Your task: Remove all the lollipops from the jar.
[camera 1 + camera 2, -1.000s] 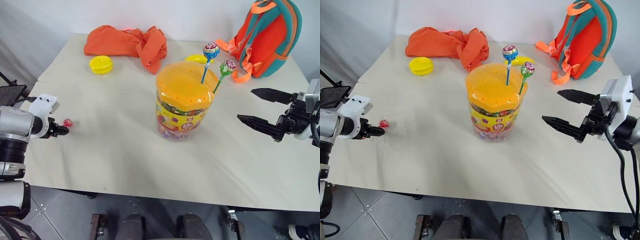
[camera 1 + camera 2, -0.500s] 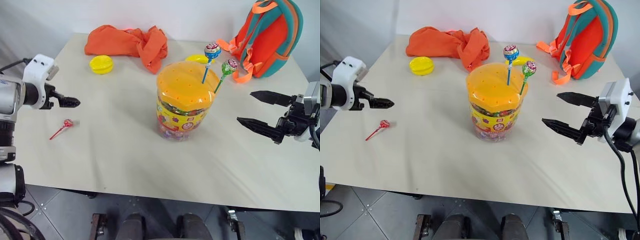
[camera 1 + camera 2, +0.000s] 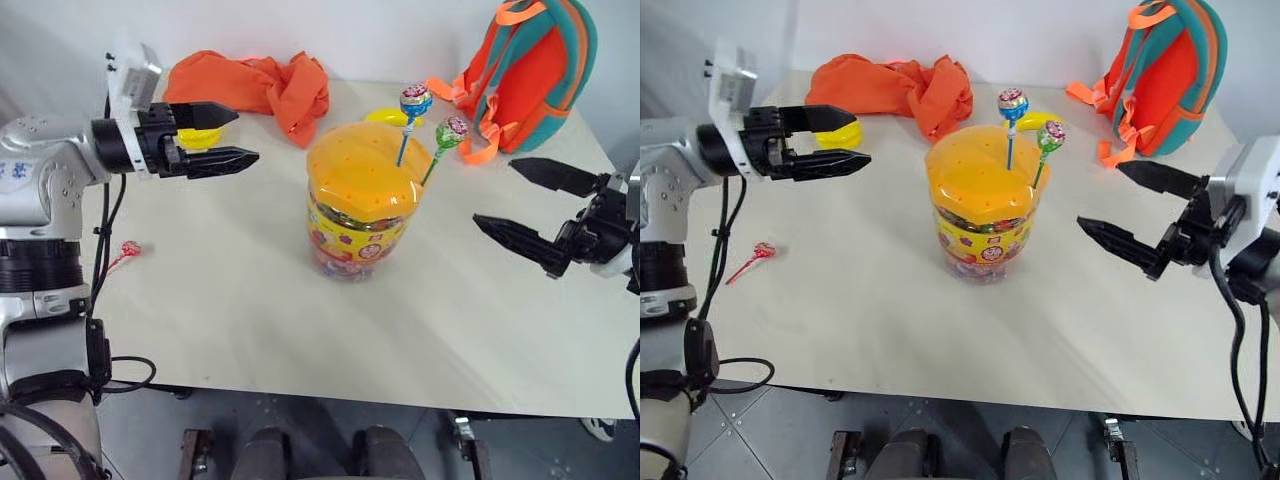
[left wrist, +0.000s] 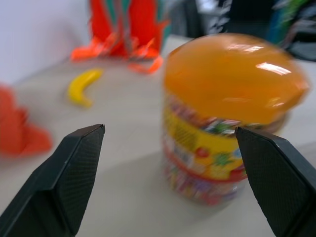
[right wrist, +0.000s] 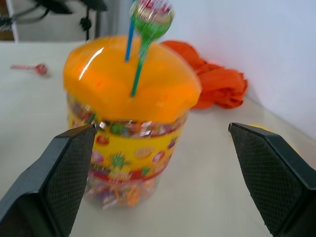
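The jar (image 3: 362,200), clear with an orange domed lid and a yellow-red label, stands mid-table. Two lollipops stick up from the lid: a blue one (image 3: 415,100) and a green-pink one (image 3: 452,130). A red lollipop (image 3: 128,250) lies flat on the table near the left edge. My left gripper (image 3: 245,135) hovers open and level to the left of the jar's lid, pointing at it, holding nothing. To the right of the jar my right gripper (image 3: 494,192) is open and empty, pointing at the jar (image 5: 128,113) too.
An orange cloth (image 3: 255,80) lies at the back left, with a yellow round container (image 3: 200,135) partly behind my left fingers. A yellow banana (image 3: 385,117) sits behind the jar. An orange-teal backpack (image 3: 535,65) stands at the back right.
My left gripper let go of the red lollipop on the table, rose, swung right towards the jar and opened wide. The right gripper lifted slightly.
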You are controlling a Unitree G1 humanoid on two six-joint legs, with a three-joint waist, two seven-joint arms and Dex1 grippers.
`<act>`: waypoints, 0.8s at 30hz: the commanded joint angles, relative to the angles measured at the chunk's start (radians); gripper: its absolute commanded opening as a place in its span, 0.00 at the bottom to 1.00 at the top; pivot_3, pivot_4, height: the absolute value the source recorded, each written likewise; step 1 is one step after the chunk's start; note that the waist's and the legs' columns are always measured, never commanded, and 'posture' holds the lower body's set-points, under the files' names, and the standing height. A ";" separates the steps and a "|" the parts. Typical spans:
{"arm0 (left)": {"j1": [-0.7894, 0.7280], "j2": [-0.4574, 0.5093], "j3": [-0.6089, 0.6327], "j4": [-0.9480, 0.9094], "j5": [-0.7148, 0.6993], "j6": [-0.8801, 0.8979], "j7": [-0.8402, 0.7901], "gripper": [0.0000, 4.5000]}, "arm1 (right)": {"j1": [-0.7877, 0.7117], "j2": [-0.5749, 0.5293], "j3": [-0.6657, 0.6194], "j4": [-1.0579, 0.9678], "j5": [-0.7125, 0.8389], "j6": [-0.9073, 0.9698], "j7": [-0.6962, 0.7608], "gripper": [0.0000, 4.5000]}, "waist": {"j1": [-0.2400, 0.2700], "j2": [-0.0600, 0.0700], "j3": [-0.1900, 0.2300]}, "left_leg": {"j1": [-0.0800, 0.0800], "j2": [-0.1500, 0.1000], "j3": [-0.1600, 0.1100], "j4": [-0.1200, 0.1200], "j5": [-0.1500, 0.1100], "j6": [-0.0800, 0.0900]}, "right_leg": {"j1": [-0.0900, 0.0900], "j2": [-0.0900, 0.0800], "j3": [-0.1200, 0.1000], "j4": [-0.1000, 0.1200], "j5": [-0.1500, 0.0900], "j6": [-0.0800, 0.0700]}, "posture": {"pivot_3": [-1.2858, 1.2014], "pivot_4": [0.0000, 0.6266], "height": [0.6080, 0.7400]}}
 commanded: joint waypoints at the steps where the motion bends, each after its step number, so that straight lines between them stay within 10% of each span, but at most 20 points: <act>1: 0.014 -0.006 0.057 0.036 -0.069 -0.124 -0.113 0.99 | -0.058 0.003 0.027 -0.050 0.078 0.065 -0.088 1.00 | 0.000 0.000 0.000 | 0.000 0.000 0.000 0.000 0.000 0.000 | 0.000 0.000 0.000 0.000 0.000 0.000 | 0.52 0.24 1.00; 11: 0.128 0.028 0.057 0.050 -0.075 -0.183 -0.179 0.99 | -0.268 0.096 0.249 0.066 0.058 0.120 -0.130 1.00 | -0.001 0.000 0.000 | 0.000 -0.001 -0.003 0.000 0.000 0.000 | 0.000 -0.001 -0.001 0.001 0.000 0.000 | 0.52 0.24 1.00; 24: 0.228 0.056 0.098 -0.060 -0.125 -0.144 -0.110 1.00 | -0.325 0.084 0.254 0.132 -0.003 0.103 -0.043 0.13 | -0.002 0.000 0.000 | 0.000 0.000 -0.006 0.000 0.000 0.000 | 0.000 -0.001 -0.001 0.003 0.000 0.000 | 0.52 0.24 1.00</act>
